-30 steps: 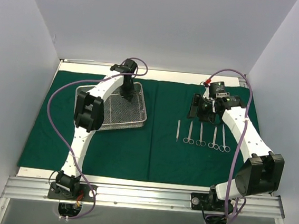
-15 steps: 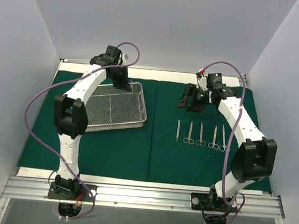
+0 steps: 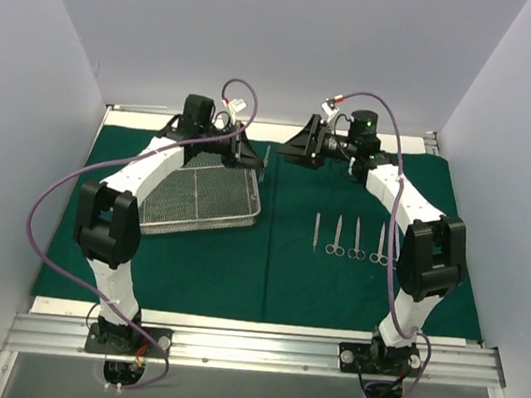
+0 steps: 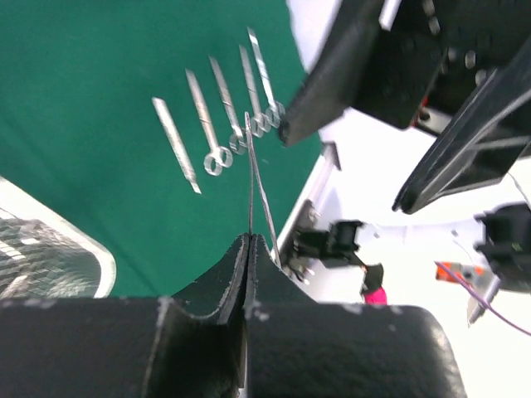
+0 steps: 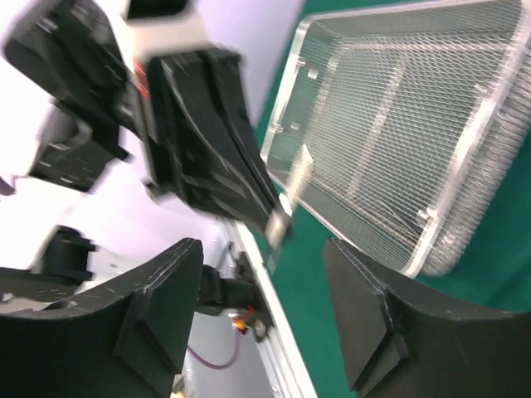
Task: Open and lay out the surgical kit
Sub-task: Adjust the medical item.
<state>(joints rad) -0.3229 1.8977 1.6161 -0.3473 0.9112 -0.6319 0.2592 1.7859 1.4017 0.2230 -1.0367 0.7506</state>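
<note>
Left gripper [image 4: 249, 240]: clenched on one slim steel instrument [image 4: 253, 174], which projects forward from the fingertips. It is raised above the dark green cloth wrap [image 3: 286, 276] near the cloth's far edge, just past the far right corner of the wire-mesh tray [image 3: 256, 203].

Right gripper [image 5: 264, 245]: jaws parted, nothing between them. It faces the left gripper, close to the held instrument.

The tray lies on the cloth's left half. The row of laid-out instruments [image 3: 336, 236] lies on the right half, nearer than both grippers.
</note>
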